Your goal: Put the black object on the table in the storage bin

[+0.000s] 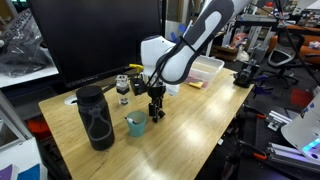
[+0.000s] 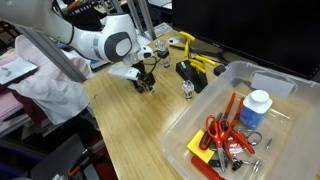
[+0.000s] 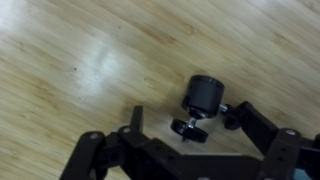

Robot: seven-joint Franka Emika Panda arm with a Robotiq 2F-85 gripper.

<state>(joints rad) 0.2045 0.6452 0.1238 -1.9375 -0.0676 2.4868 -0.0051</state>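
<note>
- Evidently the task was at its early stage: the black object (image 3: 201, 98) lay on the table (image 3: 80, 60), not yet lifted as far as the wrist view showed.
- The gripper (image 3: 185, 125) was low over the wood, its jaws spread wide and holding nothing.
- The black object, a small knob with a round head and a thin disc foot, sat between the 2 fingers (image 3: 134, 120), nearer the far-side one; whether that finger touched it could not be told.
- In both exterior views the gripper (image 1: 156, 112) (image 2: 146, 85) hung just above the tabletop, and the object was too small and too hidden beneath it to make out there.
- A teal cup (image 1: 135, 124) stood just beside the gripper and a tall black bottle (image 1: 95, 118) a little beyond the cup; neither was touched.
- The storage bin (image 2: 222, 88) stood well apart from the gripper, toward the far end of the table (image 1: 207, 68), and already held red scissors (image 2: 220, 130) and a blue bottle with a white cap (image 2: 257, 108).
- Judged from this, only the approach was done; the closing, the lift, the carry across to the bin and the release were all left.
</note>
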